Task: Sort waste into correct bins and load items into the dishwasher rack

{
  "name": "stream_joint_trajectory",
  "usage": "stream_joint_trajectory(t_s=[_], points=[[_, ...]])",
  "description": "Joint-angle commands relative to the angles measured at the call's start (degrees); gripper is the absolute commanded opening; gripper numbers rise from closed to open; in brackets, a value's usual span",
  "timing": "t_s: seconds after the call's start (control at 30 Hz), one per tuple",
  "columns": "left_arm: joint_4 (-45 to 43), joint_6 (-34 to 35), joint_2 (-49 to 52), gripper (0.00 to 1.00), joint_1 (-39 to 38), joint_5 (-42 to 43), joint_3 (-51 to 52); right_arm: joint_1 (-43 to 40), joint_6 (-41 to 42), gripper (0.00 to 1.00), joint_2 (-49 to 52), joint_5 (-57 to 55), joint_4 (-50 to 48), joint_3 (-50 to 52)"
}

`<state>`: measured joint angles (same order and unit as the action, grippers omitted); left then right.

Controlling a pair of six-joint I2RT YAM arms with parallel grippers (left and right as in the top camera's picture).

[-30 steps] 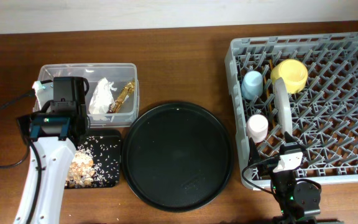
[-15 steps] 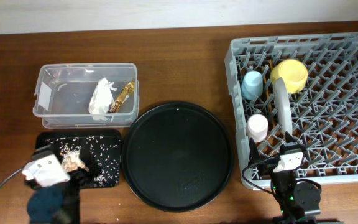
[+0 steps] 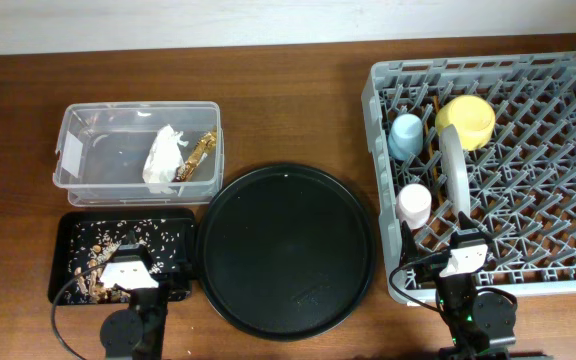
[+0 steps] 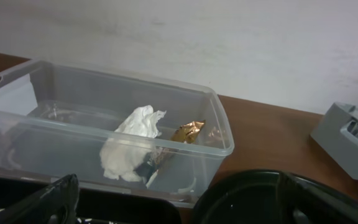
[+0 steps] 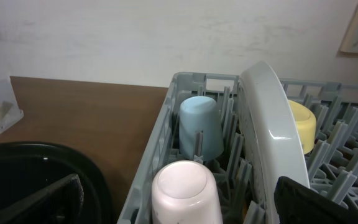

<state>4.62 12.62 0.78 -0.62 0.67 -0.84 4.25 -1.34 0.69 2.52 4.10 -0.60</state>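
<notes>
Tissue (image 4: 132, 148) in box (image 4: 123, 77), beyond left claw (image 4: 176, 208)

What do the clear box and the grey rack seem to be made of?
The clear box looks like glossy plastic: the tissue shows through its wall. The grey rack seems moulded matte plastic, judging by its uniform pegs and lattice.

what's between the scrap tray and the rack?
The round black tray fills the gap between scrap tray and rack; the overhead view shows it.
</notes>
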Motion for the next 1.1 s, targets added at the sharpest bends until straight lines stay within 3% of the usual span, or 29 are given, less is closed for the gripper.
stream_joint_trajectory(t_s=[0.0,0.2,1.07], points=[[0.1,-8.0,-0.5,0.99,-0.1,0.6,0.4,-0.2,0.1,0.99,-0.4,-0.4,0.2,0.3],[0.2,-13.6,-0.5,0.99,-0.1,-0.6,0.4,-0.2,0.1,0.99,-0.4,-0.4,0.2,0.3],[0.2,-13.6,-0.5,0.99,-0.1,-0.6,0.3,-0.2,0.1,0.99,-0.3,-0.4,0.2,0.3]])
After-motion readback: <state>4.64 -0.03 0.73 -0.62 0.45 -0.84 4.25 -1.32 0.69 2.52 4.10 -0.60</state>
